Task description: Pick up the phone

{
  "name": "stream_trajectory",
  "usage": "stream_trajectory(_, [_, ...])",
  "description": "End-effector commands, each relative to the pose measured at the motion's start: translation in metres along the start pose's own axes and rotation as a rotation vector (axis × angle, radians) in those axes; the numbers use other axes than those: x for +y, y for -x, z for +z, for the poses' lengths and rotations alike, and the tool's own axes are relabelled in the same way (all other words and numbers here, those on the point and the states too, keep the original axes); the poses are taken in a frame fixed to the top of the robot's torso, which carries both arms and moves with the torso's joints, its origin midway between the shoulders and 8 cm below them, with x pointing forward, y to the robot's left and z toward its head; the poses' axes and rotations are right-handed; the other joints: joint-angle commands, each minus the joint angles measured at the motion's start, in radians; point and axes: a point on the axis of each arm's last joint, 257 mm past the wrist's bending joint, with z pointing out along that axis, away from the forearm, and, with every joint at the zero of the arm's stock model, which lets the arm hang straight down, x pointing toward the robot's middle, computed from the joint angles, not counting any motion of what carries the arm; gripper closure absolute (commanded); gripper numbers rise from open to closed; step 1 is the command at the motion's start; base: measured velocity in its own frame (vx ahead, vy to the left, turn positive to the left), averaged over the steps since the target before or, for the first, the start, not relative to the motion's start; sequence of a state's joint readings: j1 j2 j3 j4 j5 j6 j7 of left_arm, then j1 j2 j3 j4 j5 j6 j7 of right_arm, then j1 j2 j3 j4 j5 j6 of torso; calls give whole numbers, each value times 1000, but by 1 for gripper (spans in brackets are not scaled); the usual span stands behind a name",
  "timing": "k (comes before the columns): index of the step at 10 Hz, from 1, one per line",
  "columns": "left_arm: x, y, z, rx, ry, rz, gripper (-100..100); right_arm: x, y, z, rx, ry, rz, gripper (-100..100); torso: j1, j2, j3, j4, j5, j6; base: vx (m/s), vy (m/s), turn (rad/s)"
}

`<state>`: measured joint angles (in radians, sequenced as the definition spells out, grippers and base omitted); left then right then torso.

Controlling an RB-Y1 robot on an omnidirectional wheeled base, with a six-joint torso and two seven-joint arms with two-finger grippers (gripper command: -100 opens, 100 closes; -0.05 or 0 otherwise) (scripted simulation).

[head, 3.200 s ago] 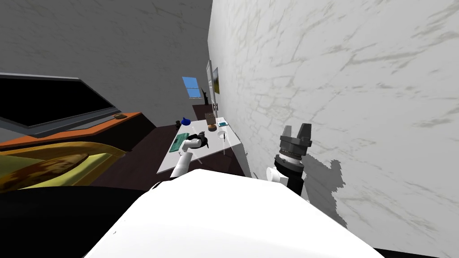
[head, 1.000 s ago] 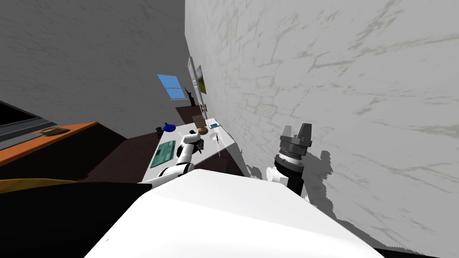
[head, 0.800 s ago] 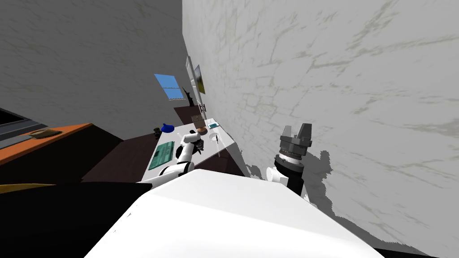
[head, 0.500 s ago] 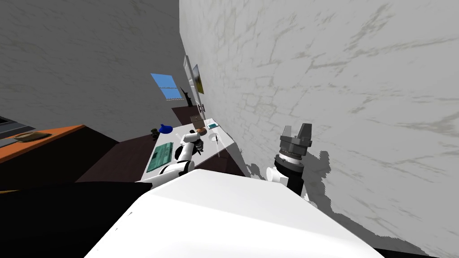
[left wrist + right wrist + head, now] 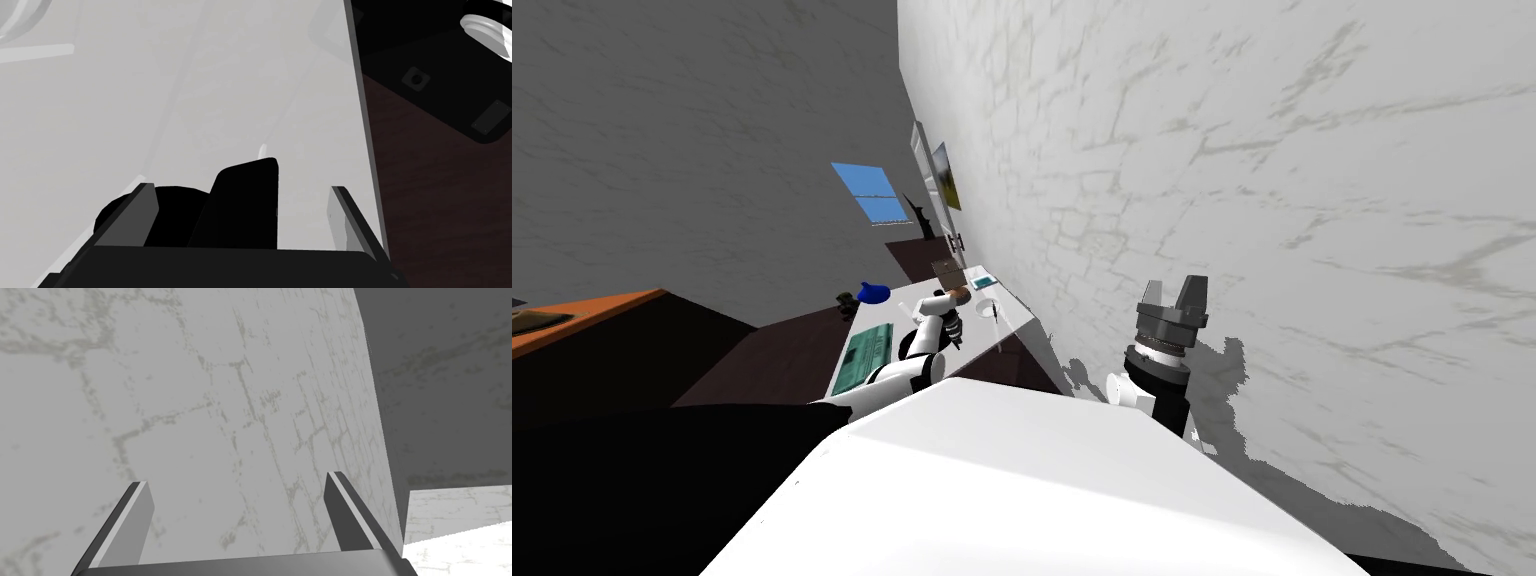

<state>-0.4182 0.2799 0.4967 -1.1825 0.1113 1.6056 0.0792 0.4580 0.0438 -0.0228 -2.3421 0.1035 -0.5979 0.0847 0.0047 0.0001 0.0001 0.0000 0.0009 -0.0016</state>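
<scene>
The phone [image 5: 245, 205] is a black slab on the white table [image 5: 150, 100], seen in the left wrist view. It lies between the fingers of my left gripper [image 5: 242, 187], which is open and touches neither side of it. A round black object sits beside the phone by one finger [image 5: 145, 210]. In the head view the left gripper [image 5: 953, 328] hangs low over the table [image 5: 1012, 325], just ahead of my chest. My right gripper [image 5: 1172, 295] is raised at my right beside the marbled wall, open and empty [image 5: 240, 488].
On the table lie a green flat item [image 5: 864, 358], a blue object [image 5: 873, 292], a brown box [image 5: 948, 270], a teal item [image 5: 982, 282] and a white bowl [image 5: 984, 300]. The table's edge [image 5: 360, 125] drops to dark brown floor [image 5: 440, 200]. The wall runs close along my right.
My view has swung, so the table and the orange counter slid left in the head view. The left arm stays over the table and the right arm has not moved.
</scene>
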Motion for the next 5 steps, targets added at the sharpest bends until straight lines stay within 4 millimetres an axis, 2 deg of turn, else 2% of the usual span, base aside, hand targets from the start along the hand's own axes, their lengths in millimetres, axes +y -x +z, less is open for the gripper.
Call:
stream_trajectory(1, [9, 11, 0, -16, 43, -30, -100, 0, 0, 0, 0, 0, 0, 0, 0, 0, 0, 0, 0, 0, 4, 99, -75])
stream_trajectory(2, [11, 22, -1, -34, 61, -52, -100, 0, 0, 0, 0, 0, 0, 0, 2, 0, 0, 0, 0, 0, 0, 172, -21])
stream_trajectory(3, [9, 15, -2, -24, 46, -37, -100, 0, 0, 0, 0, 0, 0, 0, 6, 0, 0, 0, 1, -1, -2, 91, -11])
stream_trajectory(4, [10, 16, -2, -26, 51, -41, 0, 0, 0, 0, 0, 0, 0, 0, 2, 0, 0, 0, 1, 0, 0, 16, 0])
stream_trajectory(5, [13, 15, 7, -27, 50, -38, -100, 0, 0, 0, 0, 0, 0, 0, -2, 0, 0, 0, 0, 0, 12, 10, 13])
